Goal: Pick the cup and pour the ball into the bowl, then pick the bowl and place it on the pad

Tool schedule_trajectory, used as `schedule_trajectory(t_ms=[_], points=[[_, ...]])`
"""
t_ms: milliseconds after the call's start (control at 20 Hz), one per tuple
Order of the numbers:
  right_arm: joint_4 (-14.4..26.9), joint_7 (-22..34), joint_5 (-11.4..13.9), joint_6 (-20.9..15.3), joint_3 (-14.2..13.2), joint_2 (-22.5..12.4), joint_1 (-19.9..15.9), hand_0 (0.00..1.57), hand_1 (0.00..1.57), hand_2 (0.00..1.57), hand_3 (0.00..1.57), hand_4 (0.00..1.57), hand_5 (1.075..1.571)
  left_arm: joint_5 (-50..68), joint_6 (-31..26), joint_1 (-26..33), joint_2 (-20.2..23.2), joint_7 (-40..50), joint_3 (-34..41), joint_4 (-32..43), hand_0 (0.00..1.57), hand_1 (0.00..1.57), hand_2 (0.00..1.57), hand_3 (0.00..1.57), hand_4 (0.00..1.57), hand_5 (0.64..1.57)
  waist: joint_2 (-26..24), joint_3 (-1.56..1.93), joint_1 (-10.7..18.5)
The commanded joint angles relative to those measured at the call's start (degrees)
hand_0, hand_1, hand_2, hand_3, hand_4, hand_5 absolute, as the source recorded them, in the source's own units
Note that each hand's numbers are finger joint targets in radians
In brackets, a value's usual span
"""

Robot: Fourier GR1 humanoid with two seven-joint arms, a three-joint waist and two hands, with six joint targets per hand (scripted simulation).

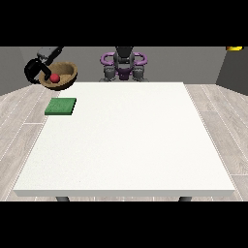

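At eleven o'clock above the table (145, 145), hand at the view's left (35, 68) curled round bowl (60, 75) rim, ball (55, 77) inside; placing step under way, judged; next calls for lowering toward five o'clock onto pad (61, 106).

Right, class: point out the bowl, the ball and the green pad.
bowl (67, 79): front view, its brown outer wall.
ball (55, 77): front view, the red middle, inside the bowl.
green pad (61, 106): front view, centre of its top.
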Motion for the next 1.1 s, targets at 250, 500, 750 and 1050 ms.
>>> schedule_trajectory(t_ms=[250,500,750,1050], points=[[0.86,-1.3,-0.08,3.58,-1.26,-0.89,-0.12,1.57,1.57,1.57,0.38,1.12,1.568,0.05,-0.69,1.79,2.58,-4.55,0.34,4.1,0.0,0.0,0.0,0.0,1.21,1.555,1.69,0.07,-1.47],[5.95,-4.6,-2.65,0.33,-5.38,1.04,-3.91,1.57,1.57,1.57,0.49,1.07,1.567,2.12,-1.82,-1.31,5.17,-5.48,1.44,3.4,0.0,0.0,0.0,0.0,1.21,1.551,8.02,0.09,1.4],[8.96,-9.04,-3.01,0.76,-5.53,4.67,-1.98,1.57,1.57,1.57,0.54,1.02,1.571,1.96,-2.53,1.78,2.61,-7.32,-0.36,1.64,0.0,0.0,0.0,0.0,1.21,1.555,6.85,0.1,1.83],[13.07,-5.36,-6.14,2.42,-9.64,-0.06,-4.79,1.57,1.57,1.57,0.88,0.71,1.571,3.43,-1.23,0.27,4.55,-4.44,0.05,1.88,0.0,0.0,0.0,0.0,1.19,1.561,7.14,0.12,1.34]])
